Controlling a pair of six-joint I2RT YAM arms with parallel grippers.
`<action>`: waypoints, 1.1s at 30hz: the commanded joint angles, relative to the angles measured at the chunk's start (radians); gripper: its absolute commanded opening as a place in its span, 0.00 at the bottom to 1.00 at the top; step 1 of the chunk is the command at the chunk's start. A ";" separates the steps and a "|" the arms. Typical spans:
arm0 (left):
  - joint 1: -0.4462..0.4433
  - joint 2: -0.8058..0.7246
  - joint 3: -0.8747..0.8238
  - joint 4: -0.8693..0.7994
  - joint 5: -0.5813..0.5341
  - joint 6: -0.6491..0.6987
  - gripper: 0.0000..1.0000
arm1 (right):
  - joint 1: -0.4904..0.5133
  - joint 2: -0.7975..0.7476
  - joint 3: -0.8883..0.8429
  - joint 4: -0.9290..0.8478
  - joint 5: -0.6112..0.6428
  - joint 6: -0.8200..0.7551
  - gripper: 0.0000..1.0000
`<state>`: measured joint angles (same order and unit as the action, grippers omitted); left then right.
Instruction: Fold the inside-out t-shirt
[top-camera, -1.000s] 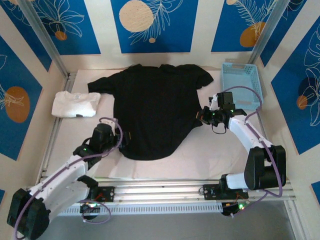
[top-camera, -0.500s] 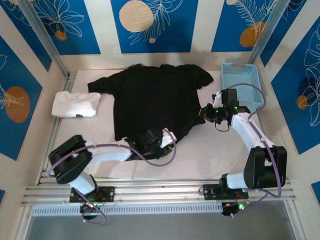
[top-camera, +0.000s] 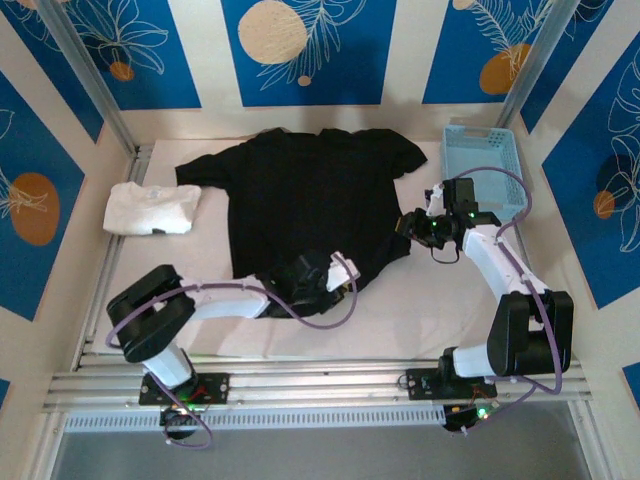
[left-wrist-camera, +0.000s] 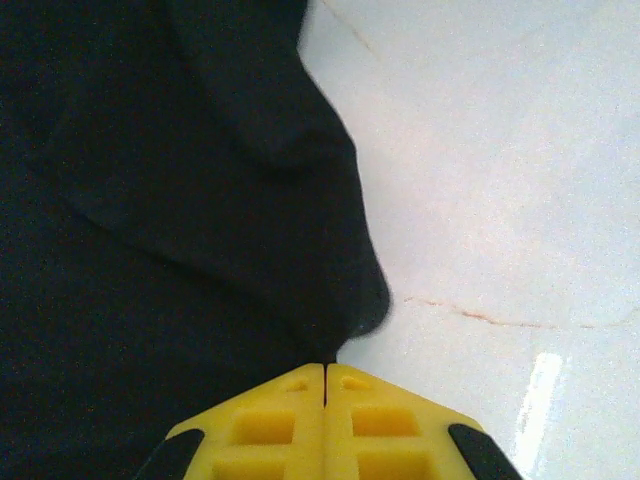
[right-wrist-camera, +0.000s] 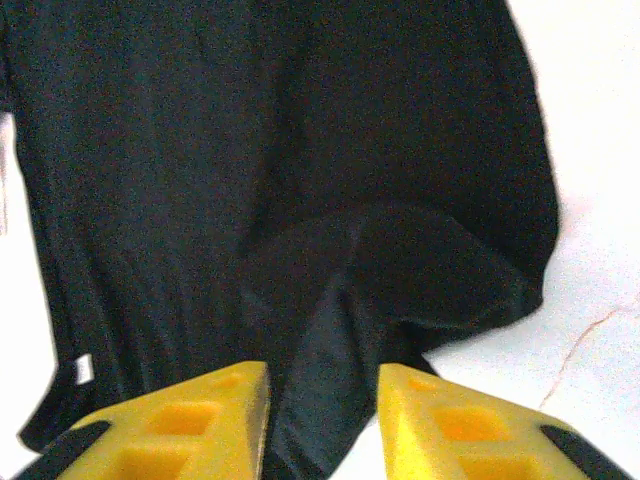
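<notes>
Nearest the arm bases, at the near hem of the inside-out t-shirt (top-camera: 300, 190): left gripper (top-camera: 338, 264), reaching in low from the shirt's left side. Clenched, with yellow fingers (left-wrist-camera: 270, 425) pressed flush together. In the left wrist view, a raised ridge of the black cloth (left-wrist-camera: 150, 200) running straight into the tips (left-wrist-camera: 325, 368), so gripping the hem there by the look of it. Bare pale table (top-camera: 430, 300) just right of that hem edge.

Farther back, at the shirt's right edge, about level with its lower half: right gripper (top-camera: 408, 228), pointing in toward the cloth. Released, with jaws standing apart. In the right wrist view, a loose upright fold of the shirt (right-wrist-camera: 200, 150) lying in the gap between the fingertips (right-wrist-camera: 322, 375), not squeezed. Small white tag (right-wrist-camera: 85, 370) on the cloth to the left of that fold.

Shirt itself spread mostly flat on the table, collar at the far side, sleeves out to either side, near hem rounded and slightly bunched.

Left of the shirt's left sleeve, just apart from it: folded white t-shirt (top-camera: 152, 208).

Beyond the shirt's right sleeve, at the far right: light-blue basket (top-camera: 482, 155), close to the sleeve but apart from it.
</notes>
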<state>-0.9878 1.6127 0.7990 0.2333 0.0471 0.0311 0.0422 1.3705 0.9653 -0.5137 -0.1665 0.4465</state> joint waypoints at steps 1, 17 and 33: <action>0.061 -0.076 -0.023 0.046 0.144 -0.119 0.00 | 0.038 -0.046 0.010 -0.034 0.106 -0.021 0.42; 0.259 -0.075 -0.075 0.175 0.459 -0.490 0.00 | 0.339 -0.211 -0.319 0.260 -0.071 0.056 0.52; 0.267 -0.062 -0.088 0.220 0.471 -0.536 0.00 | 0.443 -0.033 -0.531 0.810 -0.114 0.399 0.56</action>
<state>-0.7296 1.5478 0.7261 0.4126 0.4877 -0.4961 0.4728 1.3277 0.4480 0.1543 -0.2737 0.7773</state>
